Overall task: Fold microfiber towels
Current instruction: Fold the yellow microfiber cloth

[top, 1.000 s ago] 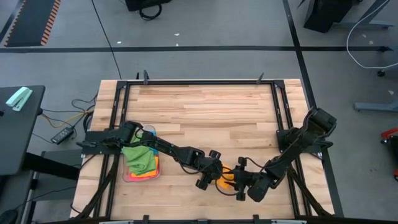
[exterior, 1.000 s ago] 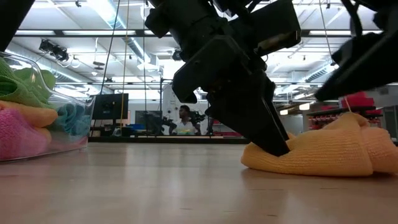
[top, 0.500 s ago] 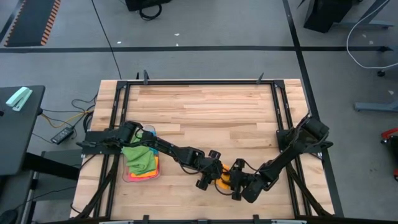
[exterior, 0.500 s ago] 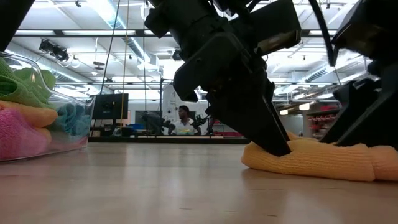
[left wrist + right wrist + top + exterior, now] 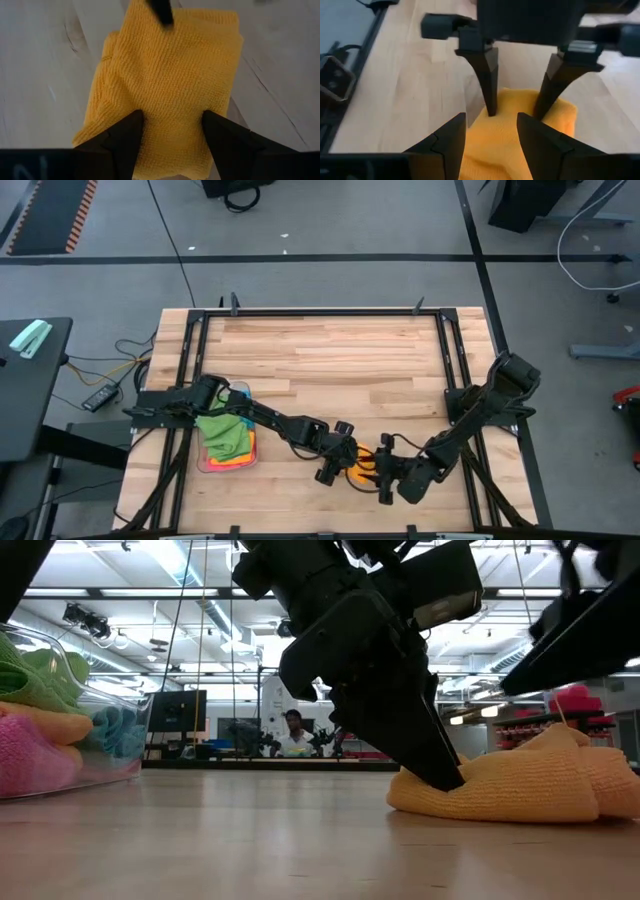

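L gripper [image 5: 338,468] and R gripper [image 5: 388,476] meet at table's [image 5: 340,360] near edge, both w/ fingers spread, L touching the orange towel [image 5: 500,790] lying folded there, R held above it. Other towels [image 5: 224,436] sit in clear tray [image 5: 205,465] at left.

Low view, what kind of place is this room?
Probably a robotics lab or workshop: ceiling strip lights, a person at equipment behind, and a wooden table in a black frame on grey concrete.

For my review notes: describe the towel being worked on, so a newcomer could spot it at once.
On the wooden table, look near the front edge, where both arms meet. The orange towel lies bunched there between the left gripper and right gripper, alone on bare wood, unlike those in the tray.
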Robot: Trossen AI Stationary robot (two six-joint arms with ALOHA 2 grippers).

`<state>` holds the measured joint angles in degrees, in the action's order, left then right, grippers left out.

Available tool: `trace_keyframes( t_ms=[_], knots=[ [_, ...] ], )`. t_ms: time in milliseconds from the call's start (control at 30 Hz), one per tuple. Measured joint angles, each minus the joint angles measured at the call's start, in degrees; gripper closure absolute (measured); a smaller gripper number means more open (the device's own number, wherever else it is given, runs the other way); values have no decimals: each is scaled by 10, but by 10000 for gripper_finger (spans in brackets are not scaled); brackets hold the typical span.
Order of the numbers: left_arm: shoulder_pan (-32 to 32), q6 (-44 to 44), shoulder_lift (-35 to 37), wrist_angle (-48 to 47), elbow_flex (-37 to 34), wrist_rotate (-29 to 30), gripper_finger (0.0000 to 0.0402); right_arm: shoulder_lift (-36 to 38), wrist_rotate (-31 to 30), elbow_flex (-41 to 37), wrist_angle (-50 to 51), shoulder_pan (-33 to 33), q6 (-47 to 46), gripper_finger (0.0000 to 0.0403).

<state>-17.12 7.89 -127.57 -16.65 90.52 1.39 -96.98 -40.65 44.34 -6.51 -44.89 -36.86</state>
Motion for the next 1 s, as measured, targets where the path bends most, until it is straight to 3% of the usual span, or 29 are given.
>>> trace_keyframes(
  t_ms=[167,300,467,633,833,1000],
  knots=[
    [0,-2,0,0,0,0,178,-66,-15,0,-57,16,-6,217],
    [0,-1,0,1,0,0,180,-95,20,1,-46,12,-66,217],
    [2,1,0,5,0,-1,183,-71,44,2,36,-23,-137,217],
    [2,0,0,-1,0,-1,178,3,81,0,131,-54,-169,217],
    [3,-2,0,0,0,0,181,58,-25,0,116,-53,-91,217],
    [3,-9,0,0,0,0,178,21,-39,0,39,-15,-7,217]
  ],
)
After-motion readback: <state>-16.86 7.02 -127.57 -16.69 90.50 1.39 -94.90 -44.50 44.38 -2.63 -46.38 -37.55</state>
